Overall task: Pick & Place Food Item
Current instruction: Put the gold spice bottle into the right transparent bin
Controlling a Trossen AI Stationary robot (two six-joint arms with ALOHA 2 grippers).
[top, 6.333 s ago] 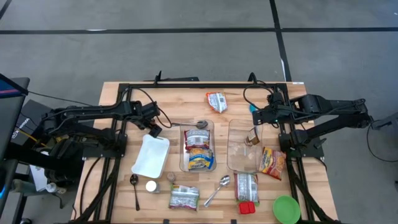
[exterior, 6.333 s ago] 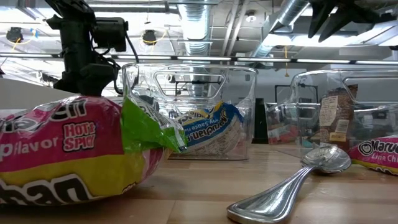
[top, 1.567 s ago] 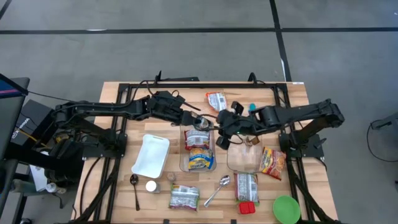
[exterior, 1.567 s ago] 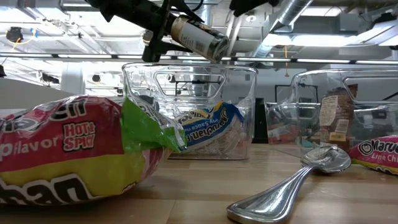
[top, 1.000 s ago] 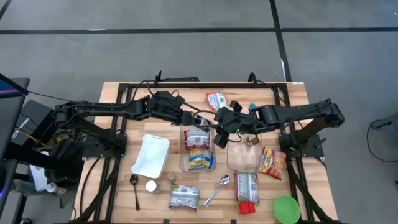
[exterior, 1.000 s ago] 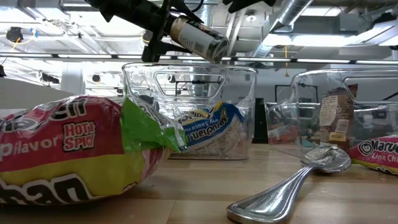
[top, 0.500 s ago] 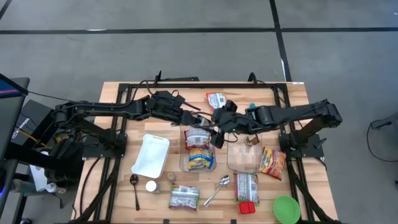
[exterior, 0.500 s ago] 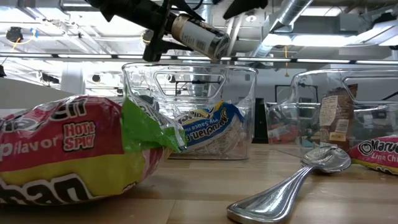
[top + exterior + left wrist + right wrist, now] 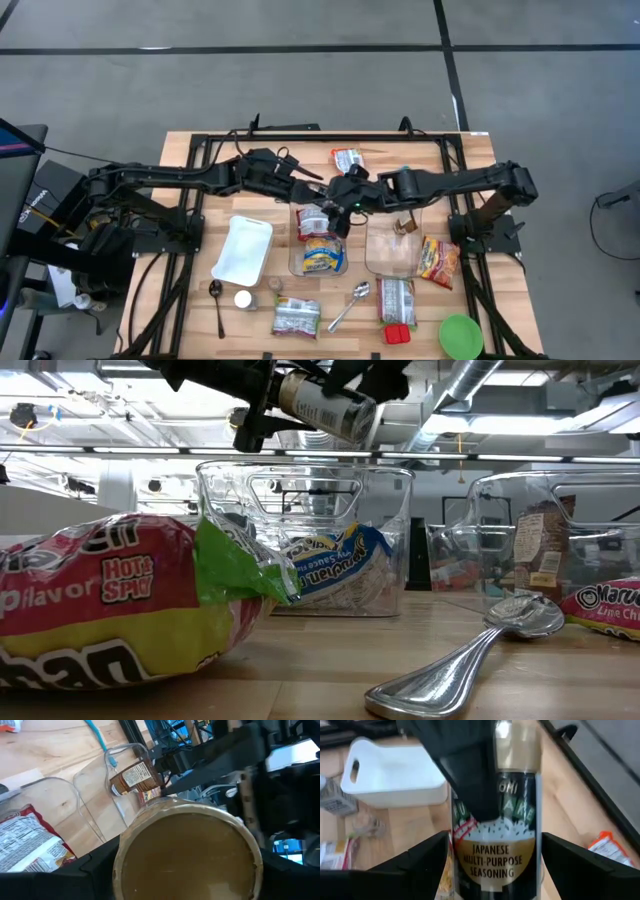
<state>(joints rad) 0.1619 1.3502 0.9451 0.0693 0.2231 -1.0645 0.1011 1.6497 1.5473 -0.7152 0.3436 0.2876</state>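
While the left gripper (image 9: pixel 300 187) clamps the seasoning jar (image 9: pixel 325 404) midair, the right gripper (image 9: pixel 335 197) straddles it, jaws apart; handover and placing remain.

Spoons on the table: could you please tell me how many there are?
3. One spoon lies near the front edge between the noodle packets, a dark spoon lies in front of the white tray, and a third is mostly hidden under the arms; others may be hidden.

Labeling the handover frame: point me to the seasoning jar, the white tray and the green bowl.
seasoning jar (image 9: pixel 496 852): right wrist view, on its printed label.
white tray (image 9: pixel 243 250): high view, on its bare middle.
green bowl (image 9: pixel 461 336): high view, on its inside, near the table's front right corner.
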